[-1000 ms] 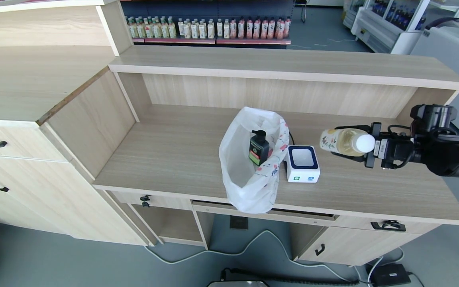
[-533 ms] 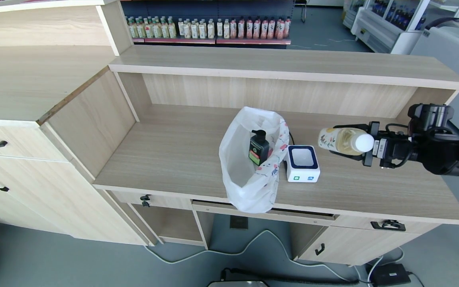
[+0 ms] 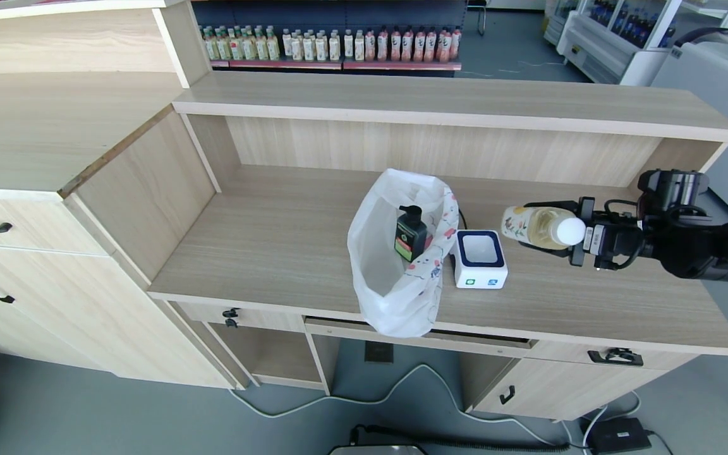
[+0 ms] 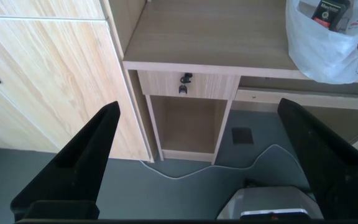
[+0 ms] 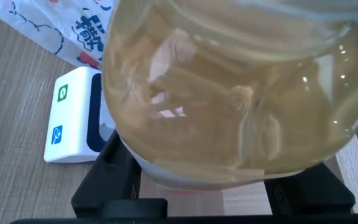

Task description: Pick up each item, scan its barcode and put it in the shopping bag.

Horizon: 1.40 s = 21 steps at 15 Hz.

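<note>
My right gripper is shut on a drink bottle with pale yellow liquid and a white cap, held lying sideways above the counter just right of the white barcode scanner. In the right wrist view the bottle is very close, with the scanner and part of the bag beyond it. The white shopping bag stands open left of the scanner, with a black pump bottle inside. My left gripper is held high in front of the counter, open and empty; the bag shows far off.
The wooden counter has a raised back shelf and a tall cabinet on the left. Drawers with handles sit under the front edge. Cables lie on the floor.
My right gripper has carried the bottle a little to the left, closer to the scanner. The bag and scanner have not moved.
</note>
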Available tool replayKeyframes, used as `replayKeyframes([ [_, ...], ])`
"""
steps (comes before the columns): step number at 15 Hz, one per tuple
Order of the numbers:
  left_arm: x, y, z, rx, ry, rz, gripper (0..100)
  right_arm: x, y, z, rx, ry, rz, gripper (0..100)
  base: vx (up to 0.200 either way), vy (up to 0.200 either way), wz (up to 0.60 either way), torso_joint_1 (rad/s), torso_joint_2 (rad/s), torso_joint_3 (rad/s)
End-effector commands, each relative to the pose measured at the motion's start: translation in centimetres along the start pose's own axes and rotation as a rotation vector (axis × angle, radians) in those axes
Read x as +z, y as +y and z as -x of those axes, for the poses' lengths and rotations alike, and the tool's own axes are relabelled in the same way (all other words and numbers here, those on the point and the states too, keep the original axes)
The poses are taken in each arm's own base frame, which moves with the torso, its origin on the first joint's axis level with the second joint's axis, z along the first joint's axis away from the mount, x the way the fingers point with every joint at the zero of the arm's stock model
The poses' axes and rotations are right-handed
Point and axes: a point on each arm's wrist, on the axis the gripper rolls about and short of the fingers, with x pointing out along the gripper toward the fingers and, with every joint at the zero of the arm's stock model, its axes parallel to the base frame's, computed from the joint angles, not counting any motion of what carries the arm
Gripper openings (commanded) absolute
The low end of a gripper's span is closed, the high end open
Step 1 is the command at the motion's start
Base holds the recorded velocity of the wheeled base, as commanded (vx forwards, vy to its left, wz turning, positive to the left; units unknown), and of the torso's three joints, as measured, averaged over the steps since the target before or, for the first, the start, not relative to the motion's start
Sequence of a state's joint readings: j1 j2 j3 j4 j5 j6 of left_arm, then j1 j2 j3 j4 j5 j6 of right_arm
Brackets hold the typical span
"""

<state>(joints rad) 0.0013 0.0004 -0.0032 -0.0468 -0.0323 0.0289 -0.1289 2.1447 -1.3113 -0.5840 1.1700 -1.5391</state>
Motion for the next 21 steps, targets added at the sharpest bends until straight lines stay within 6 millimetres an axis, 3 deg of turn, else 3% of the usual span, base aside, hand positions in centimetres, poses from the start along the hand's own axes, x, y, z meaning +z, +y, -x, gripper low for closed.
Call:
replayKeyframes([
  [1, 0.0, 0.0, 0.0, 0.0, -0.001, 0.0, 100, -0.3, 0.2, -0.6, 0.002, -0.009, 0.003, 0, 0.0, 0.0, 0.0, 0.0, 0.0, 0.0],
  [5, 0.0, 0.0, 0.0, 0.0, -0.001, 0.0, 100, -0.9, 0.2, -1.9, -0.011, -0.031, 0.048, 0, 0.0, 0.0, 0.0, 0.0, 0.0, 0.0],
  [21, 0.0, 0.0, 0.0, 0.0, -0.001, 0.0, 100, -1.9, 1.6, -3.4, -0.003, -0.051, 0.046, 0, 0.0, 0.0, 0.0, 0.0, 0.0, 0.0],
])
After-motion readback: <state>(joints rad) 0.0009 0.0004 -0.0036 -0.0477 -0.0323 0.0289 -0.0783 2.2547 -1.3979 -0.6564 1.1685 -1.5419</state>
